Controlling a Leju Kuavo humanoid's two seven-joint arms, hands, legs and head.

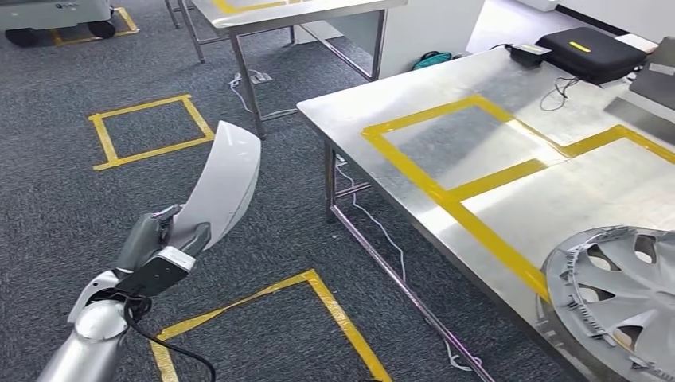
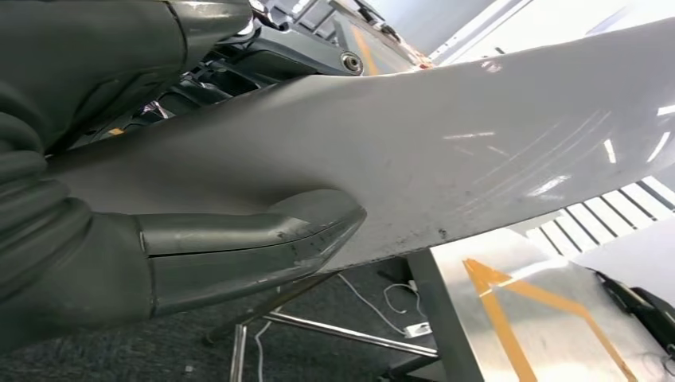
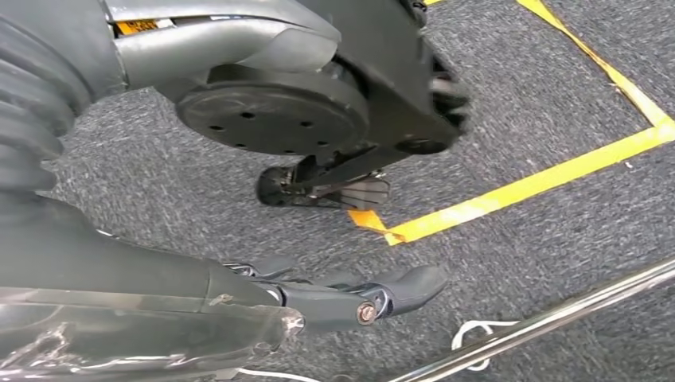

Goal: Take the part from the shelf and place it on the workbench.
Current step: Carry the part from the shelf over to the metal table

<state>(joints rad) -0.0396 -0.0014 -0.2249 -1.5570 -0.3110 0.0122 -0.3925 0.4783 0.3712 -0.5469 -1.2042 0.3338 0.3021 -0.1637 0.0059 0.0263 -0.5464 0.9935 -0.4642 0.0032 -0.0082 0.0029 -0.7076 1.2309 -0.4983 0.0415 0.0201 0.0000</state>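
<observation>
A long, curved, glossy pale-grey part (image 1: 227,179) stands tilted up above the carpet, left of the workbench (image 1: 446,143). My left hand (image 1: 159,239) grips its lower end. In the left wrist view the thumb (image 2: 255,247) presses on the part's (image 2: 477,151) smooth face, and the steel bench corner with its yellow tape (image 2: 493,318) lies beyond. The part is short of the bench's near edge and apart from it. My right hand (image 3: 159,270) hangs over the carpet with its fingers (image 3: 358,298) stretched out and nothing in them.
Yellow tape marks rectangles on the steel bench top. A grey hubcap (image 1: 621,294) lies at its near right corner, a black case (image 1: 593,52) and cables at the far end. Another steel table (image 1: 278,12) stands behind. Taped squares (image 1: 147,131) mark the carpet.
</observation>
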